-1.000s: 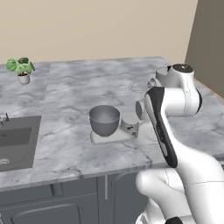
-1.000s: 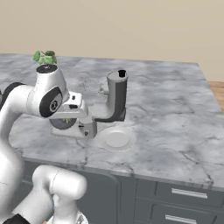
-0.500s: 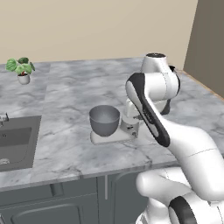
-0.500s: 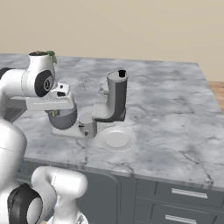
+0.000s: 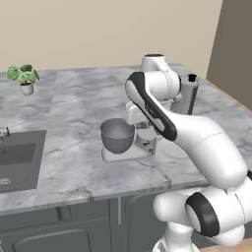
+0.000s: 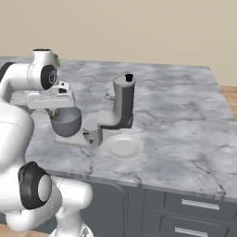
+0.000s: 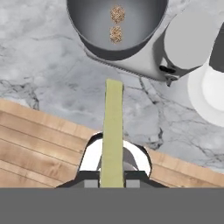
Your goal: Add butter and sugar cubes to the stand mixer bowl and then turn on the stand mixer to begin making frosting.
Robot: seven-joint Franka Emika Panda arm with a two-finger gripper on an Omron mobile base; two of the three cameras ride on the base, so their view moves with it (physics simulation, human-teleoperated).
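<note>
**Hand view: butter held short of the bowl, with room to miss**

Hand view, nearest first: the pincer [image 7: 113,177] is clamped on the butter [image 7: 113,131], a pale yellow-green stick jutting forward from between the fingers. Below its far tip lies bare marble table [image 7: 39,57], not the bowl. Just beyond sits the stand mixer bowl [image 7: 87,30], grey metal, with two sugar cubes [image 7: 116,24] already resting inside. To the right stands the stand mixer [image 7: 190,39], and beside it the edge of a white plate [image 7: 210,96].

From the right base view, the hand hangs over the near side of the bowl [image 6: 66,122], level with the mixer's upright column [image 6: 121,109].

Risks, as a judgement: letting go now would likely drop the stick onto the table or against the rim, since its tip seems to stop short of the opening. The long stick could also catch the rim on the way forward and twist in the grip. A wide swing might knock the mixer head.
</note>
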